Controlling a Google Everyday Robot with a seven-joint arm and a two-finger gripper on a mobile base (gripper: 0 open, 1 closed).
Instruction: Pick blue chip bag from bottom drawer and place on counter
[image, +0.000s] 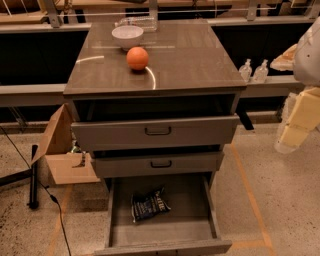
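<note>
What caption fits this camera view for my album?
Blue chip bag lies in the open bottom drawer; gripper hangs at right.

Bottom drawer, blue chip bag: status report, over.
End effector in view, pale arm at right edge. Crumpled dark blue foil chip bag in open grey metal bottom drawer. Nothing covering it.

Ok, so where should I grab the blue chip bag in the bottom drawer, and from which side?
Come straight down from above: the chip bag lies flat in the open bottom drawer, with walls on all sides. Pinch a crumpled fold near its middle. The gripper is off at the right edge.
</note>
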